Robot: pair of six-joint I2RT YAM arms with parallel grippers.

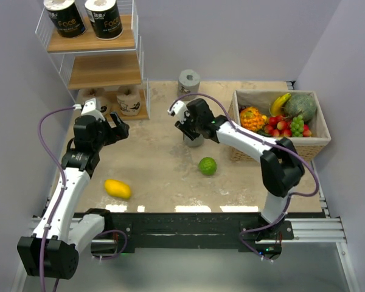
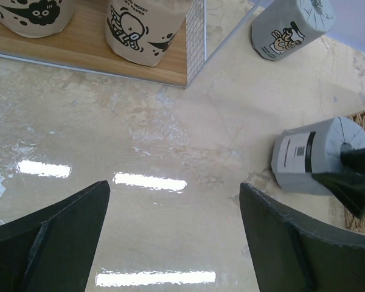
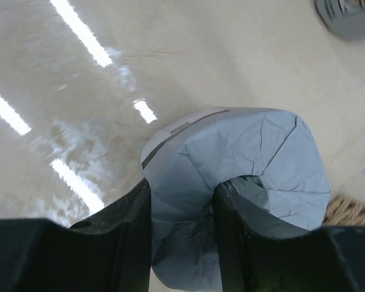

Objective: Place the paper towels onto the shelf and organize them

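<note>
Four of the six rolls were on the shelf: two black rolls on the top board and two tan rolls on the bottom board, with the middle board bare. Both grey ones were off it, so I judged the job about two-thirds done, the bare board being the likely place for them. The far grey roll stood upright at the back of the desk, a little right of the shelf. The near grey roll lay just beside the basket, not yet grasped by the right claw, which had one finger in the centre hole and one outside, about to pinch the wall. The left claw hung released and empty over bare desk in front of the bottom board. Whether the near grey roll had left the desk could not be told. From above, the right claw hid most of that roll, the left arm covered part of one tan roll, and the frame edge cut off the black rolls' tops.
</note>
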